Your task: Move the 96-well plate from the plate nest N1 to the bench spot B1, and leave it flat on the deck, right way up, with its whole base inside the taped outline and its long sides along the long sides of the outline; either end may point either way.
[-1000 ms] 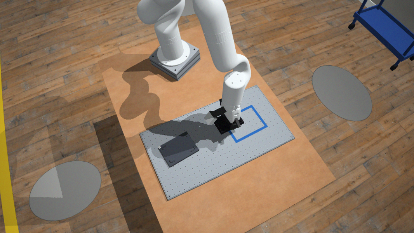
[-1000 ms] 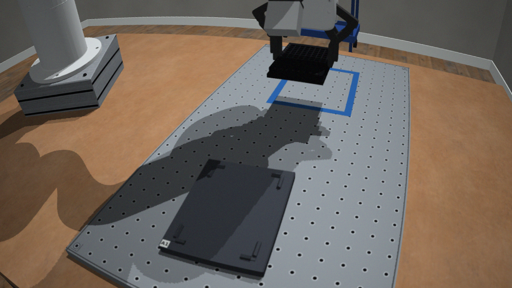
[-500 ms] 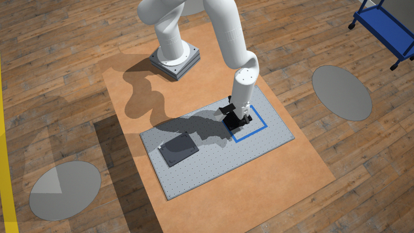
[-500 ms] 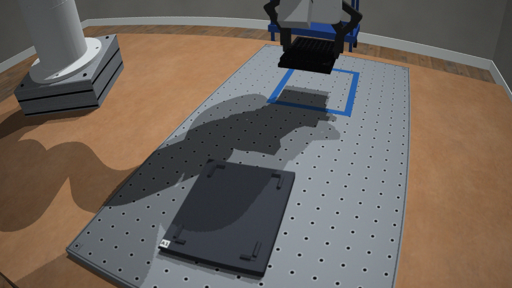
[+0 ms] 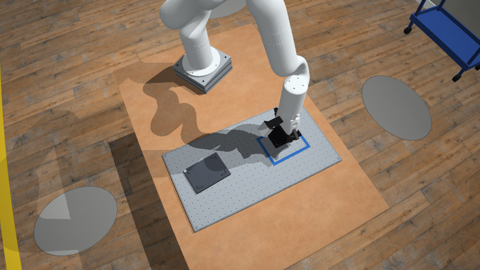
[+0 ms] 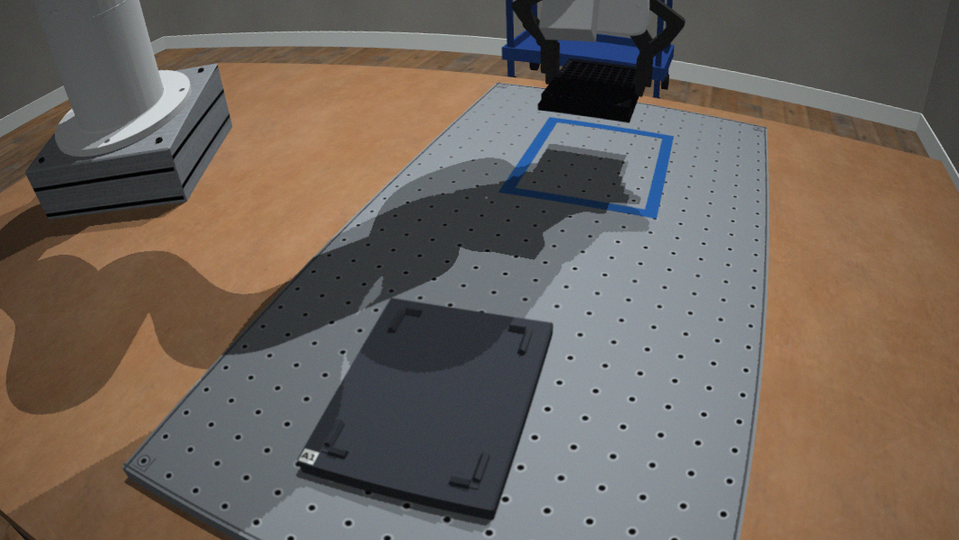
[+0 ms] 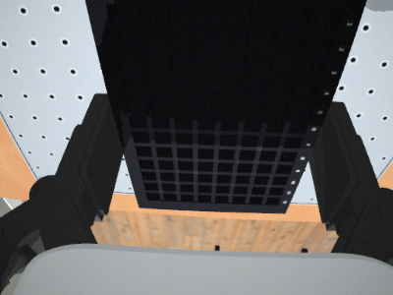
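Note:
My gripper (image 5: 281,134) is shut on the black 96-well plate (image 5: 279,137), one finger on each long side. The plate (image 6: 590,86) hangs level and right way up in the air above the blue taped outline B1 (image 6: 590,167); its shadow falls inside the outline. In the wrist view the plate (image 7: 219,91) fills the middle between the two dark fingers, wells up. The dark plate nest N1 (image 6: 429,405) lies bare at the near end of the grey perforated deck (image 6: 536,321); it also shows in the top view (image 5: 206,172).
The arm's base (image 5: 202,68) stands on the orange mat behind the deck. A blue cart (image 5: 448,33) is far off at the back right. Grey discs (image 5: 396,107) lie on the wooden floor.

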`<control>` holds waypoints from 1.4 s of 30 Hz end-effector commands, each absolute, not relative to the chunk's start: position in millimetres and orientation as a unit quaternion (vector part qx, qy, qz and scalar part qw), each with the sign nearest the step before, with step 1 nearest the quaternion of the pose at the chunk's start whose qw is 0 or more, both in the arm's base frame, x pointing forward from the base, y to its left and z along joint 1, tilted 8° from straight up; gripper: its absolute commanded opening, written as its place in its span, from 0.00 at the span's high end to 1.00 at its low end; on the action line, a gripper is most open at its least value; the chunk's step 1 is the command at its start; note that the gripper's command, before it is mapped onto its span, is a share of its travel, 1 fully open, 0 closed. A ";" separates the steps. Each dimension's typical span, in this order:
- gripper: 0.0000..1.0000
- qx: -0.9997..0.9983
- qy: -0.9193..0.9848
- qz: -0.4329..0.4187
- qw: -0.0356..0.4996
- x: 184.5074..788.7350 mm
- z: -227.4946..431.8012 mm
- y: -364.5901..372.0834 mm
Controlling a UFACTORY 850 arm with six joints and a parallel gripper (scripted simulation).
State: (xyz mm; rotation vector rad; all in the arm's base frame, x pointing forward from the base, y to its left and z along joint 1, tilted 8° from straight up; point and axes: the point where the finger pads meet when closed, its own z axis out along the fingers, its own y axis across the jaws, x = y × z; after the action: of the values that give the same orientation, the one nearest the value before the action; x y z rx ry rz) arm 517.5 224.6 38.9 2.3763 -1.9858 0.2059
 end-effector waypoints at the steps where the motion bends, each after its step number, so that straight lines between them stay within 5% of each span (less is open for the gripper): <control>1: 1.00 0.765 -0.640 0.067 0.018 517.5 37.8 236.8; 42: 1.00 0.765 -0.640 0.067 0.018 517.9 32.9 235.8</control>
State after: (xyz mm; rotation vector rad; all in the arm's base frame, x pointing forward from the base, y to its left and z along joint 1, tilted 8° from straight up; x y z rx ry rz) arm 516.9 236.0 36.4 2.3758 -1.9861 0.2068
